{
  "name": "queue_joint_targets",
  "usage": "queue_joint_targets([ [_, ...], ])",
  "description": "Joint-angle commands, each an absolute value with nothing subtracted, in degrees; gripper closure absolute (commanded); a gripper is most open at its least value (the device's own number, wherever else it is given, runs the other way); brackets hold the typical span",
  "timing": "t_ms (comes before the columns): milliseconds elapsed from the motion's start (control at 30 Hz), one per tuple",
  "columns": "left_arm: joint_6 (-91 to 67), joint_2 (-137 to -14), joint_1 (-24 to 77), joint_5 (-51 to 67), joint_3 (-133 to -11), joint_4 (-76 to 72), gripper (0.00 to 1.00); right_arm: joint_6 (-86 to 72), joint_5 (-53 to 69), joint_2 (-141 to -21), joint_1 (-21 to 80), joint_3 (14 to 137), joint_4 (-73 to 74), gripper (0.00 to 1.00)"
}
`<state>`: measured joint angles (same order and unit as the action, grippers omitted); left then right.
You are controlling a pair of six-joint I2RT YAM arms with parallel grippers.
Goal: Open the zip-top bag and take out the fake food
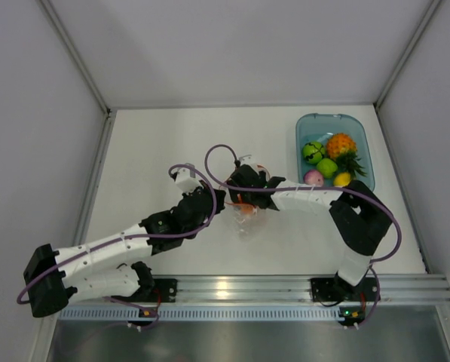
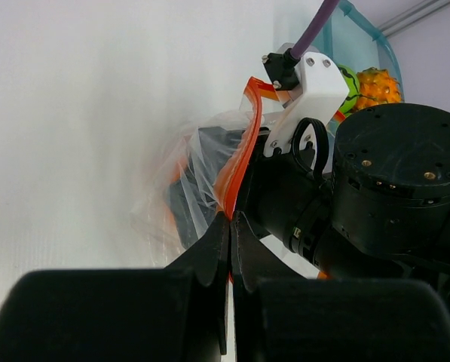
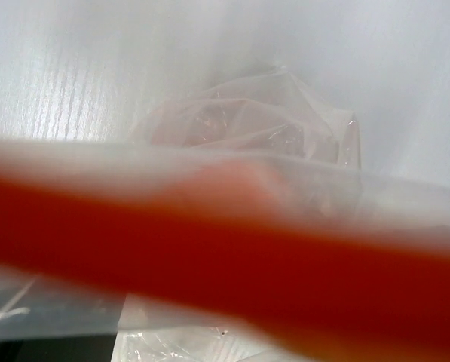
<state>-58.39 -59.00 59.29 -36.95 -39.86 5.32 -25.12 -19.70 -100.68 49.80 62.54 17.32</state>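
Nearest, the left gripper (image 2: 231, 219) has its fingers pressed together on the orange-red zip strip (image 2: 243, 143) of the zip-top bag (image 1: 249, 217). Just beyond, the right gripper (image 1: 242, 194) sits at the bag's mouth; its fingers are spread wide. Farther right, the fake food (image 1: 327, 167) lies in the blue tub (image 1: 360, 130).
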Motion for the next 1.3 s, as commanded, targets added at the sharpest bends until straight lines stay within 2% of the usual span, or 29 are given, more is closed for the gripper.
queue_joint_targets([
  [0, -57.7, -58.6, 59.3, -38.1, -40.3, 4.1, 1.0, -25.8, -20.4, -103.4, 48.7, 59.8, 20.6, 0.18],
  [67, -57.6, -58.6, 59.2, -38.1, -40.3, 4.2, 1.0, -25.8, -20.3, -102.1, 48.7, 59.2, 20.0, 0.21],
  [167, -57.5, -58.7, 59.2, -38.3, -40.3, 4.2, 1.0, -25.4, -20.4, -100.5, 48.7, 59.5, 20.8, 0.34],
  [200, -57.4, -58.6, 59.3, -38.3, -40.2, 4.1, 1.0, -25.2, -20.3, -99.8, 48.8, 59.6, 21.0, 0.46],
  [233, -57.4, -58.5, 59.3, -38.4, -40.0, 4.2, 1.0, -25.2, -20.3, -99.1, 48.7, 59.5, 21.2, 0.5],
  [633, -50.8, -58.5, 59.3, -35.2, -43.8, 4.2, 1.0, -22.9, -17.1, -85.2, 52.3, 60.6, 23.9, 0.5],
  [833, -40.9, -61.3, 59.3, -29.1, -49.5, 4.2, 1.0, -20.6, -10.5, -81.5, 54.7, 63.3, 24.3, 0.58],
  [1267, -35.2, -63.6, 59.3, -29.2, -50.4, 9.1, 1.0, -20.1, -10.2, -66.8, 56.0, 61.8, 21.4, 0.59],
])
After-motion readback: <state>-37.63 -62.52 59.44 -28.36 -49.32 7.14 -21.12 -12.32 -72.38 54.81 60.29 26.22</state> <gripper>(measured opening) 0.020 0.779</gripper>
